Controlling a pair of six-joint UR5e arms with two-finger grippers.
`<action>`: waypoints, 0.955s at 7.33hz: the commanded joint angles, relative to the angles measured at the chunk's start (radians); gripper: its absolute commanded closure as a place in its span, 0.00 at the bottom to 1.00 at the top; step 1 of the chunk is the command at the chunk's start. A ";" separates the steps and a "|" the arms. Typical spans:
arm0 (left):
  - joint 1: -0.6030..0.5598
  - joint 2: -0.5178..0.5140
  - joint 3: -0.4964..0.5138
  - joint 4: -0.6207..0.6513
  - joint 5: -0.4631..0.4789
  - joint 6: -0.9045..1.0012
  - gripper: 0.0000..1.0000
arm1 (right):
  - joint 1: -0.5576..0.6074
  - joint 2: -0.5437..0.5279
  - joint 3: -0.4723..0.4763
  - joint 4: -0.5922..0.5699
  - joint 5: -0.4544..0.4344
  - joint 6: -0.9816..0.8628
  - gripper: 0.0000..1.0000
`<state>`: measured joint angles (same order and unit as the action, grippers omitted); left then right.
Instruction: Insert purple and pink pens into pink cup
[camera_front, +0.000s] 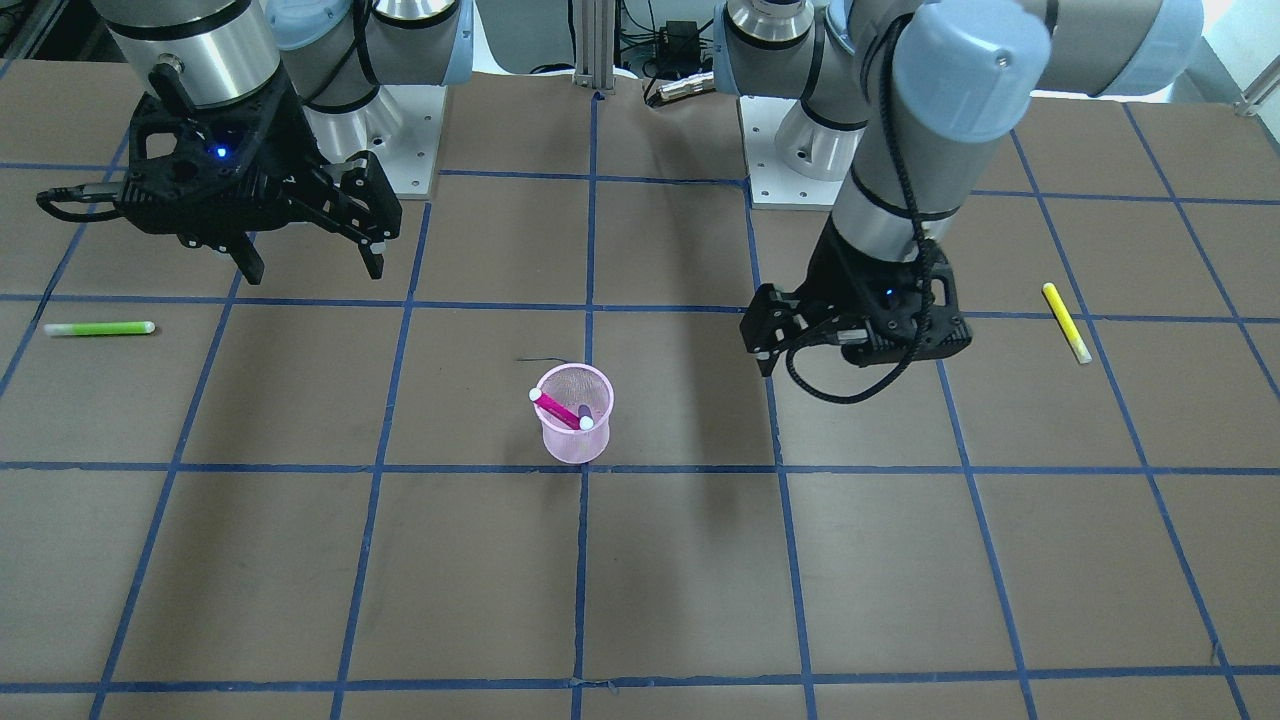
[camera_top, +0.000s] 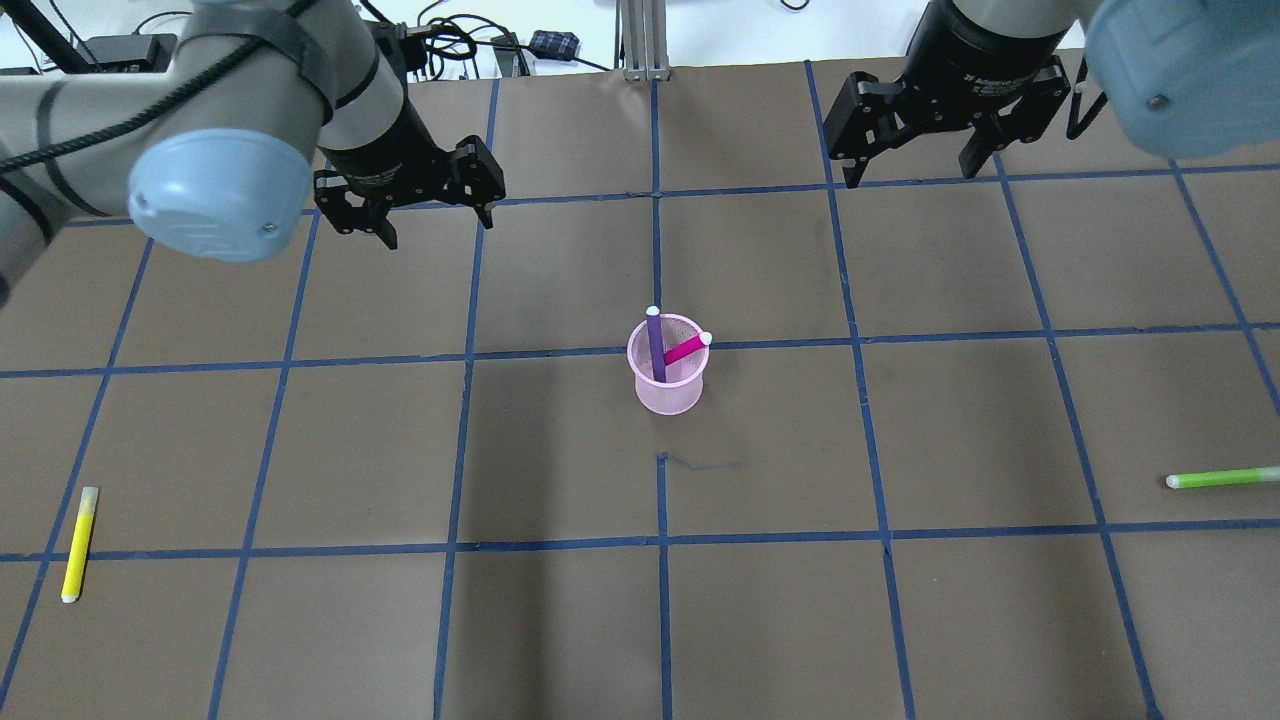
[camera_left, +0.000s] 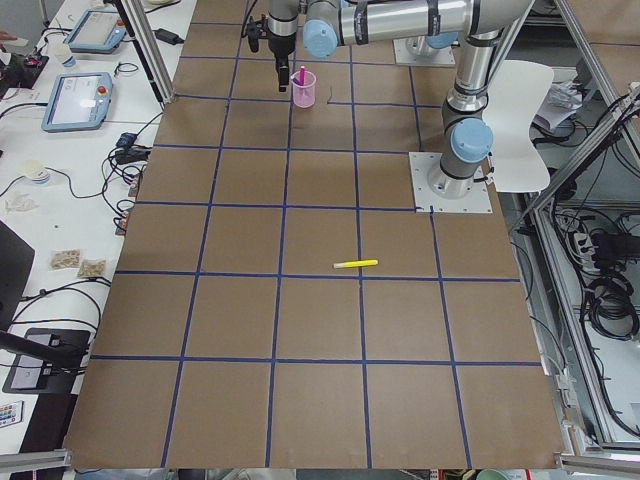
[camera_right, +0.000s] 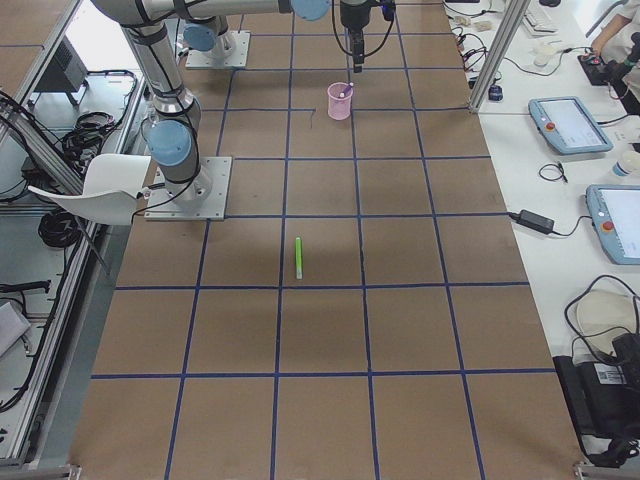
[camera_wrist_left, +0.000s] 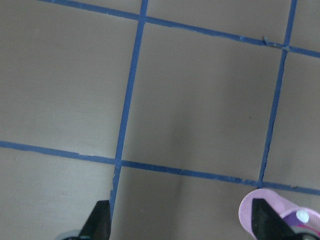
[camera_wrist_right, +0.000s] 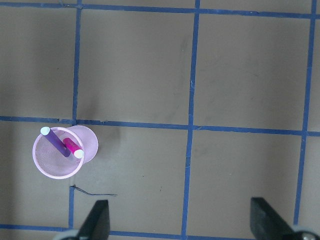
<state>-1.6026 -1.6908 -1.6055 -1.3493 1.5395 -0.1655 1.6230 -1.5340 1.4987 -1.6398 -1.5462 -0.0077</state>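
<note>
The pink mesh cup (camera_top: 668, 390) stands upright at the table's middle. It holds the purple pen (camera_top: 656, 345) and the pink pen (camera_top: 688, 348), both leaning on its rim with white ends up. The cup also shows in the front view (camera_front: 574, 440) and in the right wrist view (camera_wrist_right: 60, 165), and its rim shows in the left wrist view (camera_wrist_left: 250, 210). My left gripper (camera_top: 438, 225) is open and empty, raised behind and left of the cup. My right gripper (camera_top: 910, 172) is open and empty, raised behind and right of it.
A yellow pen (camera_top: 78, 543) lies left of the cup on my left side. A green pen (camera_top: 1220, 478) lies right of the cup. Blue tape lines grid the brown table. A thin dark scribble (camera_top: 700, 463) marks the surface in front of the cup.
</note>
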 joint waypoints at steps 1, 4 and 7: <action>0.085 0.074 0.012 -0.096 0.011 0.099 0.00 | 0.000 0.000 0.000 0.000 0.000 0.000 0.00; 0.099 0.134 -0.001 -0.183 0.077 0.196 0.00 | 0.000 0.000 0.000 -0.002 0.000 0.000 0.00; 0.099 0.164 -0.005 -0.211 0.062 0.204 0.00 | 0.000 0.000 0.000 0.000 0.000 -0.002 0.00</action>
<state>-1.5033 -1.5333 -1.6090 -1.5561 1.6085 0.0364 1.6230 -1.5340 1.4987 -1.6400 -1.5463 -0.0087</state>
